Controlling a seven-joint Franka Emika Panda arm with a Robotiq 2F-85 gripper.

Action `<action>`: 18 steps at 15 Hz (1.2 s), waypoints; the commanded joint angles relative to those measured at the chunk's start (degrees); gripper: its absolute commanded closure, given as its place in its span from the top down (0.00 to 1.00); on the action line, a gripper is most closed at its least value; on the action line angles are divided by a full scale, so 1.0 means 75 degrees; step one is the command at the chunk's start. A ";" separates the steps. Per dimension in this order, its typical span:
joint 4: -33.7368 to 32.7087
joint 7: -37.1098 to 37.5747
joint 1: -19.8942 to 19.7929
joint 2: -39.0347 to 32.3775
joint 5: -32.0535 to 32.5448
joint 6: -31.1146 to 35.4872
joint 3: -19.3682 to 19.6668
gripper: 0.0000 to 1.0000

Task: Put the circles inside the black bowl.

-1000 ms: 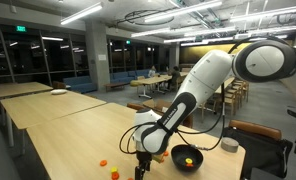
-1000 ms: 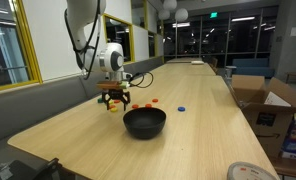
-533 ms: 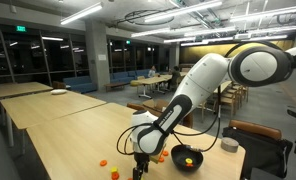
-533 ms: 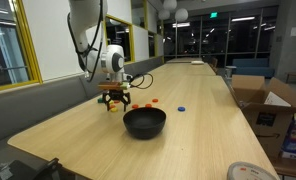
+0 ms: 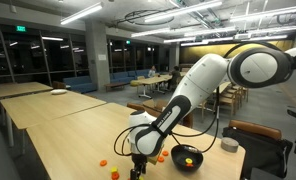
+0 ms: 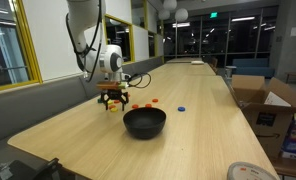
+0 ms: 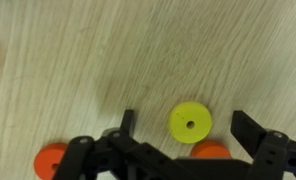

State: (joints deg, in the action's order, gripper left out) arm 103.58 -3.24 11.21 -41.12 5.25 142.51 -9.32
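My gripper (image 7: 188, 128) is open and low over the wooden table, with a yellow circle (image 7: 191, 122) lying between its fingers and not gripped. An orange circle (image 7: 210, 151) lies just behind the yellow one, and another orange circle (image 7: 50, 160) lies to the left. In both exterior views the gripper (image 5: 137, 166) (image 6: 112, 100) hangs beside the black bowl (image 5: 187, 159) (image 6: 144, 122), which holds a yellow and an orange disc. Loose orange circles (image 5: 103, 161) (image 6: 136, 105) lie on the table around the gripper.
A small blue disc (image 6: 181, 107) lies past the bowl. A grey roll of tape (image 5: 229, 145) stands near the table edge beyond the bowl. Cardboard boxes (image 6: 263, 105) are at one side. A yellow-framed glass wall runs along the table.
The gripper has shifted slightly sideways away from the bowl, staying low over the table. The circles and bowl have not moved.
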 commanded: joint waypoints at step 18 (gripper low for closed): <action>-0.0305 0.0395 0.0412 0.0068 0.0212 -0.0111 0.0506 0.29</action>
State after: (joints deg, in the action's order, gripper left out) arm 102.05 -1.95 13.61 -41.02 6.09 142.52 -6.28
